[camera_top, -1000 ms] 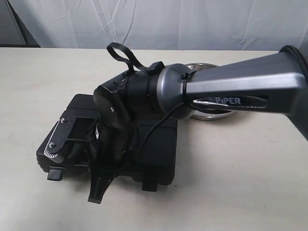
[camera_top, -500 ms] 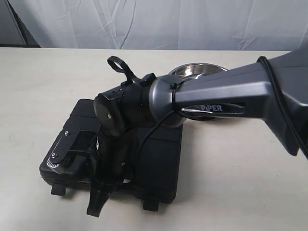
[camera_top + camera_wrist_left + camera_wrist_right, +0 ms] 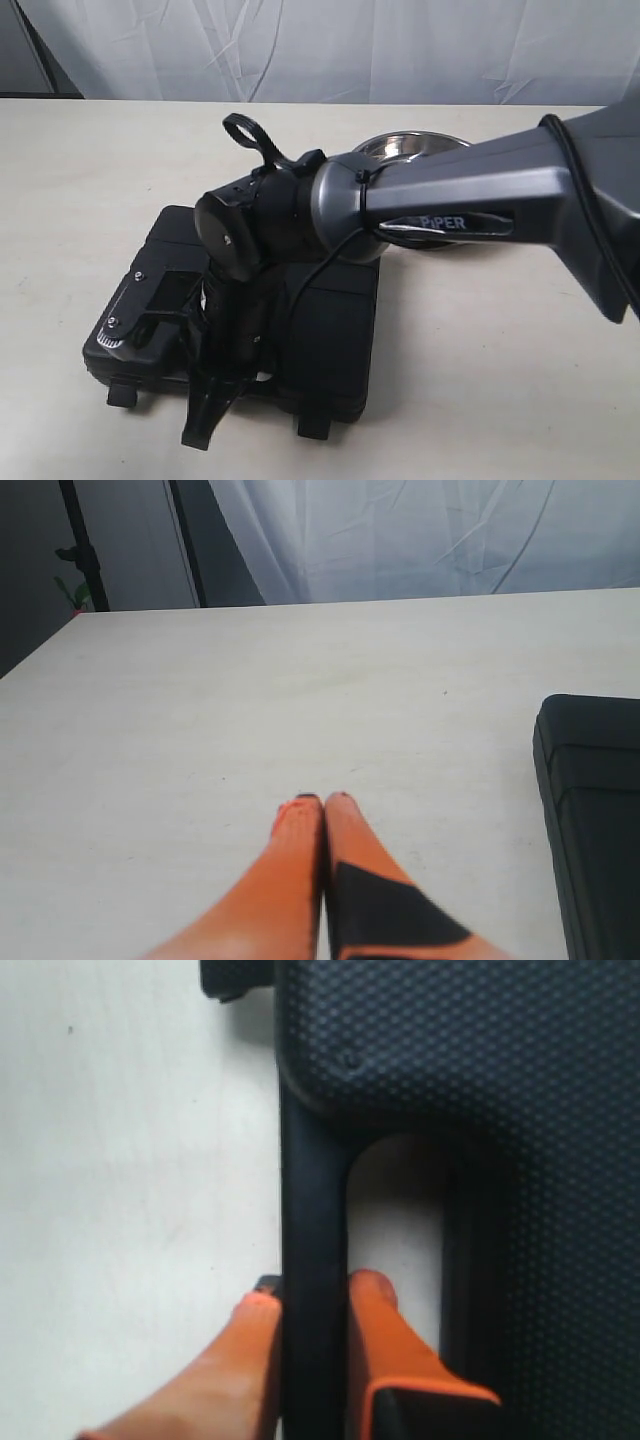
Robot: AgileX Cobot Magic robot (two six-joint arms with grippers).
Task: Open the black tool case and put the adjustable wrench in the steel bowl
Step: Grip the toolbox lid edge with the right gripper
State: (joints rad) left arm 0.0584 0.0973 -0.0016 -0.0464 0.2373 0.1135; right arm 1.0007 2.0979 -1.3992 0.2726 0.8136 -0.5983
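The left gripper (image 3: 322, 805) has its fingers together, holding nothing. The black tool case (image 3: 335, 330) looks shut. The right gripper (image 3: 312, 1295) squeezes its handle (image 3: 312, 1190). The steel bowl (image 3: 412, 147) sits at the case's 1 o'clock. The adjustable wrench is hidden, so every step is left.

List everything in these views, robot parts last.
black tool case: one, matte black, lid shut, flat on the table.
steel bowl: one, shiny silver, behind the case, mostly hidden by the right arm.
table: one, pale beige.
curtain: one, white, behind the table.
right arm: one, grey and black, reaching over the case.
right tool: one, orange fingers, shut on the case's handle.
left tool: one, orange fingers, shut, empty, over the table beside the case.
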